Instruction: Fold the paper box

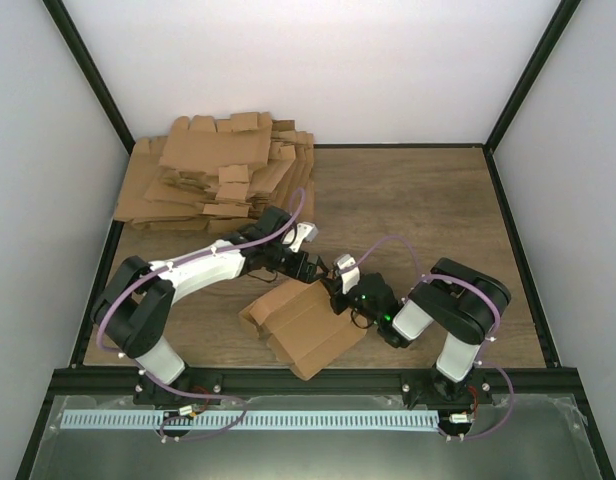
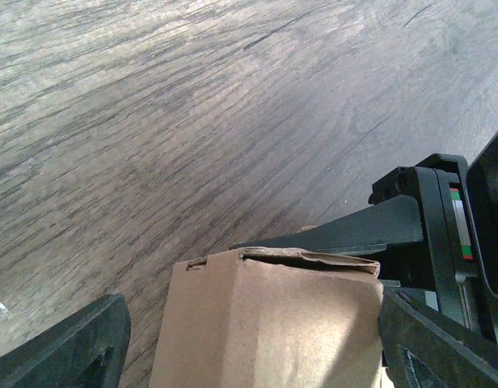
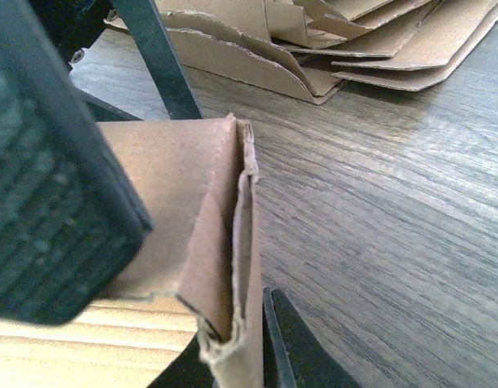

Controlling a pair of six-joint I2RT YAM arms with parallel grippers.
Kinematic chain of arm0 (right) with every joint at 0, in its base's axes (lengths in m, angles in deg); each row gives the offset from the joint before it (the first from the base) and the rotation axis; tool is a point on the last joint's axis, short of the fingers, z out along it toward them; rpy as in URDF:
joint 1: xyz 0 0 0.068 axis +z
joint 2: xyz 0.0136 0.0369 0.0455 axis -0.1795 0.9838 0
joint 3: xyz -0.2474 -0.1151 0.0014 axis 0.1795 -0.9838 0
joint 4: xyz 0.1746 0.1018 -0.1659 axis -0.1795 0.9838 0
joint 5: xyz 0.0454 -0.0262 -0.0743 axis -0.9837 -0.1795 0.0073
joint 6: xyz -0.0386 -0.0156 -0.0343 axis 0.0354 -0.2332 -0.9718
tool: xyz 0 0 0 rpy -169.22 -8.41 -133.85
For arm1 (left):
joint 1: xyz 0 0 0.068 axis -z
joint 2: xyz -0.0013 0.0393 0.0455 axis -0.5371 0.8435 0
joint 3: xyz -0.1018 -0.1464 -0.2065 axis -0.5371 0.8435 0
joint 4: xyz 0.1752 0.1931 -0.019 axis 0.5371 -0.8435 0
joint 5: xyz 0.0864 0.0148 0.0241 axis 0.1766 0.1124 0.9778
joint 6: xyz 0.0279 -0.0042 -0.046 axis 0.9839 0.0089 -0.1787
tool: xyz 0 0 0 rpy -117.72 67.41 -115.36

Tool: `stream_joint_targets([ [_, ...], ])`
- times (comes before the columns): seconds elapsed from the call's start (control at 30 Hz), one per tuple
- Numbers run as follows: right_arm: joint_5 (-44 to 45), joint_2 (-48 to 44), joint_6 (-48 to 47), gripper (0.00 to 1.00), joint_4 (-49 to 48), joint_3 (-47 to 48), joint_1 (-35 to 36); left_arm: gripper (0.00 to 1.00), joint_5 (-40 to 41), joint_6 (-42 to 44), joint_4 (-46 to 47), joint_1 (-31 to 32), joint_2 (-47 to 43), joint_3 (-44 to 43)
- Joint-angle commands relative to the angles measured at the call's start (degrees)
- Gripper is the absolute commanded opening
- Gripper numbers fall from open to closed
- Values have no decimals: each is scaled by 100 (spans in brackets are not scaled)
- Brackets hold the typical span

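Observation:
The paper box [image 1: 303,330] is a brown, partly folded carton lying near the table's front middle. Its far end is lifted between both grippers. My left gripper [image 1: 310,270] reaches down from the back left. In the left wrist view its fingers [image 2: 71,347] stand wide on either side of the box's end [image 2: 273,323], with a gap on the left side. My right gripper [image 1: 340,292] comes from the right and is shut on the box's doubled wall edge [image 3: 233,242], pinched between its two fingers [image 3: 55,202].
A big pile of flat brown cardboard blanks [image 1: 218,170] lies at the back left, also seen in the right wrist view as the pile [image 3: 314,48]. Dark frame rails border the wooden table [image 1: 438,220]. The right arm's black body [image 2: 427,210] sits close beside the left fingers.

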Motion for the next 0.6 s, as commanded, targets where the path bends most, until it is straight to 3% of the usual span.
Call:
stream_joint_targets([
  [0.0,59,67,-91,9,-29,128,50,85,-162,-7,175,-69,-43,103],
  [0.57,120,187,-81,15,6,165,120,69,-150,107,1,-55,343,-26],
])
